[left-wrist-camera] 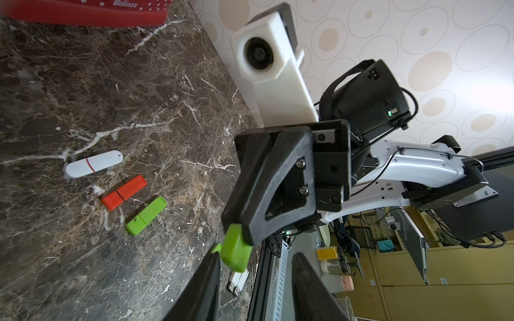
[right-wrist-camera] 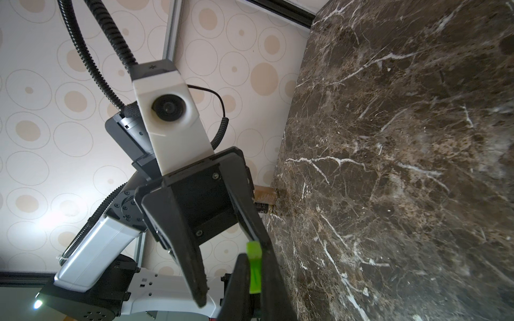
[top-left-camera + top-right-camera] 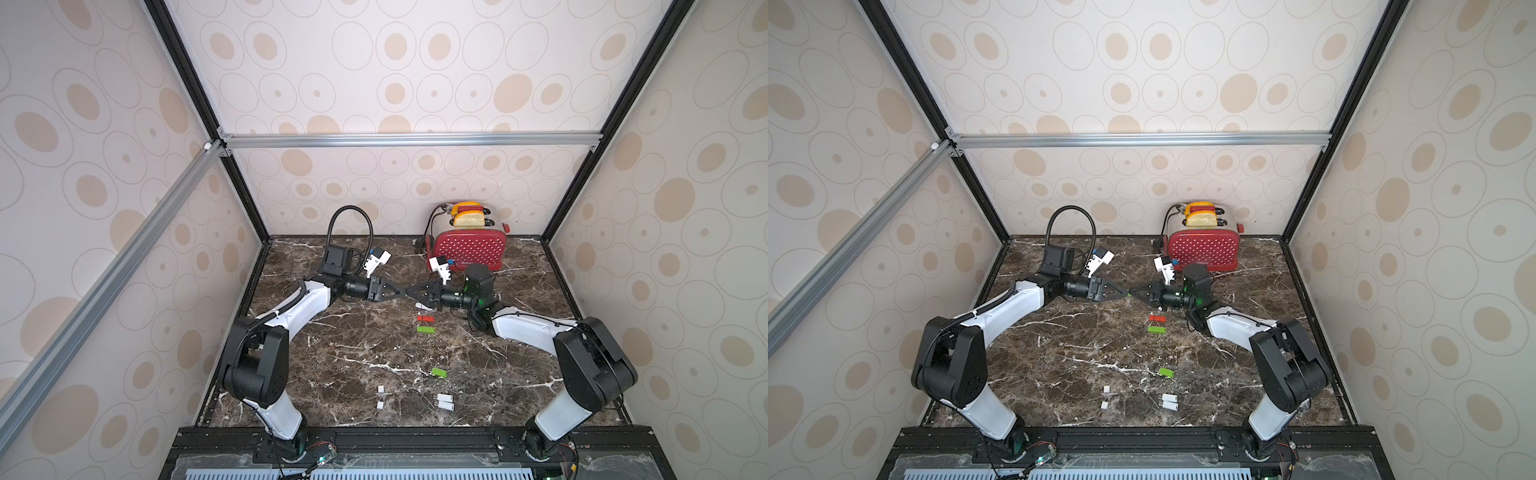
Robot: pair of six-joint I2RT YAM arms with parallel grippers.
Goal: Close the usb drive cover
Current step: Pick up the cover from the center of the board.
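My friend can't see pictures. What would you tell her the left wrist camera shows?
The right gripper pinches a green USB drive in the air, right at the left gripper's open fingers. On the dark marble table lie a white drive, a red drive and another green drive, all capped.

green usb drive [image 2: 254, 258] in right claw [image 2: 256, 280]
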